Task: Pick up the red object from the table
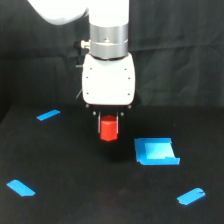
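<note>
Tool (108,120) clamped on the red block (108,130), held just above the bench (60,165), left of the blue tray (156,151). Looks light, rigid, maybe slick; grip across upper sides.

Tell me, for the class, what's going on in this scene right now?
A white robot arm hangs over a black table, its tool closed on a red object. The object seems slightly above the surface, with a faint reddish glow on the table beneath, so it looks picked up. A light-blue tray sits on the table toward the exterior view's right, apart from the object. Blue tape strips mark the table.
</note>
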Motion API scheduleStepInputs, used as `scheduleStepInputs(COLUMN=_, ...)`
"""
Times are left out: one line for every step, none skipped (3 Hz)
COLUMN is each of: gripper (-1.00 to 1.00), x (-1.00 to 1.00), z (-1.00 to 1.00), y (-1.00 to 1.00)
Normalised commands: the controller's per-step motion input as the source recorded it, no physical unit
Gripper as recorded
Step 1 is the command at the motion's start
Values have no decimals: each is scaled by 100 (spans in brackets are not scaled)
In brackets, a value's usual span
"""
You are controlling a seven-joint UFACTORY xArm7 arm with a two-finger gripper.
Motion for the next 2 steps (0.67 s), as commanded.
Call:
scheduleStepInputs(gripper=-100, x=-4, z=89, y=-2)
scheduleStepInputs(gripper=-100, x=-3, z=83, y=-4)
